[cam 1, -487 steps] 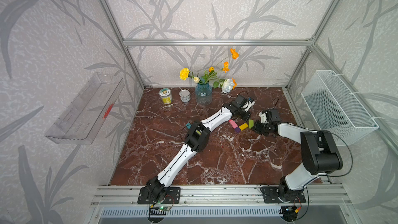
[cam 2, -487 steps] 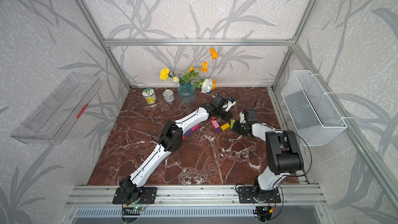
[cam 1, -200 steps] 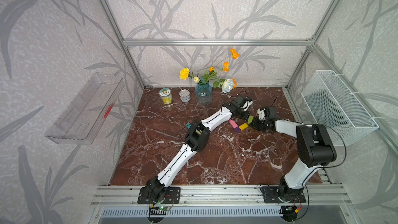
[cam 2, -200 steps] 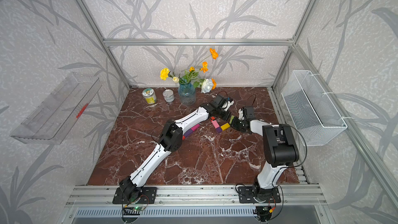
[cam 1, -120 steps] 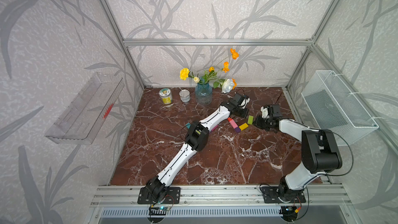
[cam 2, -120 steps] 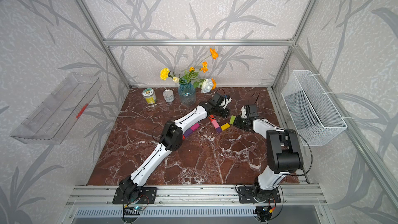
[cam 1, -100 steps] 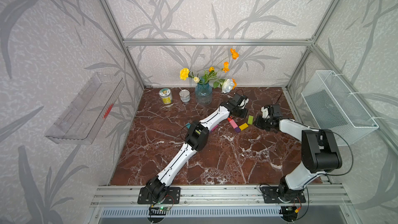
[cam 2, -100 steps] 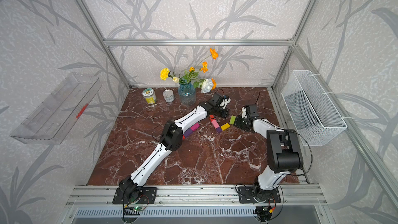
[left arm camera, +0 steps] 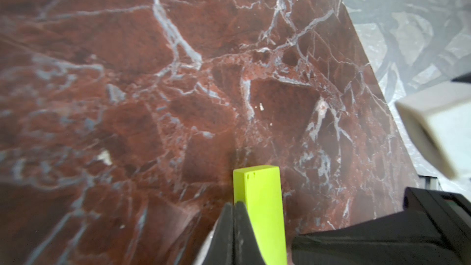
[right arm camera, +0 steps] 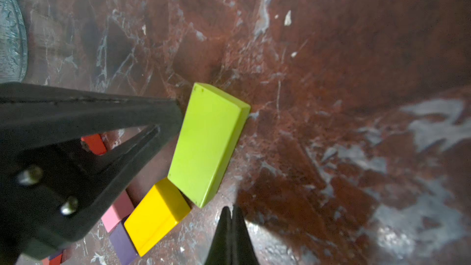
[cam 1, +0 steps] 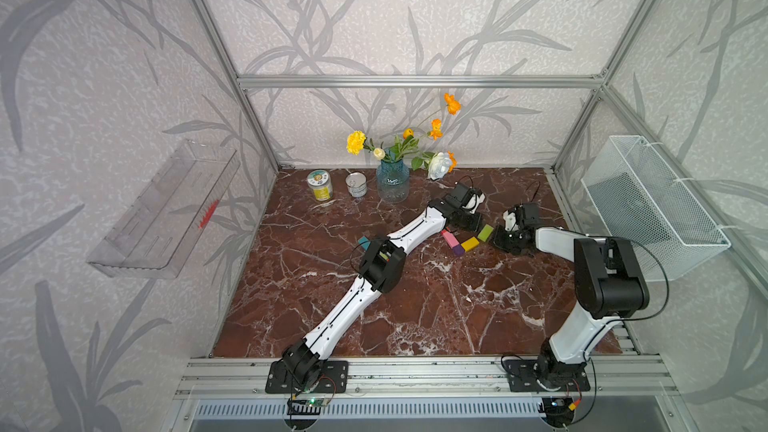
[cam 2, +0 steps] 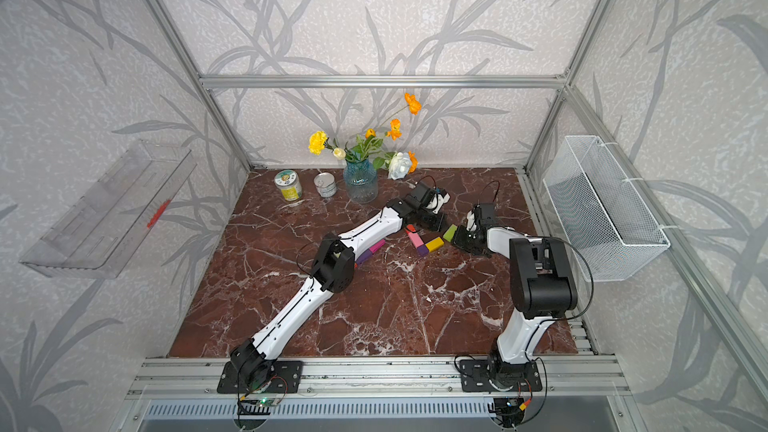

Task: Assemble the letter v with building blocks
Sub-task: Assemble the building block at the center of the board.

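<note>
Flanks the lime green block, end-on to the yellow block, with empty pincers pressed together: left pincer at its long side, right pincer off its corner.

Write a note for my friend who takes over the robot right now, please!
Left gripper: shut, empty, tips beside the lime green block.
Right gripper: shut, empty, near that block's corner.
Done: red block, pink block, purple cube, yellow block and the lime one lie in a rough V.
Spares apart: magenta block, teal block.
Left: probably nudging the lime one straight.
</note>
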### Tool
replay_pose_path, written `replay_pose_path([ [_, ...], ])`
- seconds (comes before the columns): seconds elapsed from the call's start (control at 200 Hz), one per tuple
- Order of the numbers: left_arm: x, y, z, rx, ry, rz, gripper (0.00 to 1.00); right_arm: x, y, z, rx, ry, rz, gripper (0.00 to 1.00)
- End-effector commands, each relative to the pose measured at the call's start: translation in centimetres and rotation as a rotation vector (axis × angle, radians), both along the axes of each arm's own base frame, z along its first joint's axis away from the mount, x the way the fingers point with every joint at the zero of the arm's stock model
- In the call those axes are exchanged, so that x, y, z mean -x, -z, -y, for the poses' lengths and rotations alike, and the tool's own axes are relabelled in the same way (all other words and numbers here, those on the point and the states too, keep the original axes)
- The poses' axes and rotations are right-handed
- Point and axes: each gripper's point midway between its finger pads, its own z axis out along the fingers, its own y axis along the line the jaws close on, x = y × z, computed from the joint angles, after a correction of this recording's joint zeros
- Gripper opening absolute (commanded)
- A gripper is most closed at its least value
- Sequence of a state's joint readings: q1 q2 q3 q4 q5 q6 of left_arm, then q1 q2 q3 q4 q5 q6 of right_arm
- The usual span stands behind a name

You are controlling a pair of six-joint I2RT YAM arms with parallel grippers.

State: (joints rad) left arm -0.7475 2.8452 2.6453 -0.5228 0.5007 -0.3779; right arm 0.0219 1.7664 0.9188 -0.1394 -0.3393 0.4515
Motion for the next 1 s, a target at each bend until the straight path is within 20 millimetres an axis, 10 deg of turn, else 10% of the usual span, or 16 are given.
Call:
replay_pose_path([
  [0.0,0.5,0.4,1.1,0.041,0.023,-0.017,0.06,-0.2,0.0,0.6,0.012,0.010,0.005,0.00],
  [0.56,-0.1,-0.5,0.6,0.021,0.010,0.022,0.05,-0.6,0.7,1.7,-0.007,0.046,-0.001,0.00],
  [0.995,-1.5,-7.4,1.8,0.121,0.007,0.226,0.00,-4.0,-2.0,4.5,0.025,0.137,0.074,0.00],
])
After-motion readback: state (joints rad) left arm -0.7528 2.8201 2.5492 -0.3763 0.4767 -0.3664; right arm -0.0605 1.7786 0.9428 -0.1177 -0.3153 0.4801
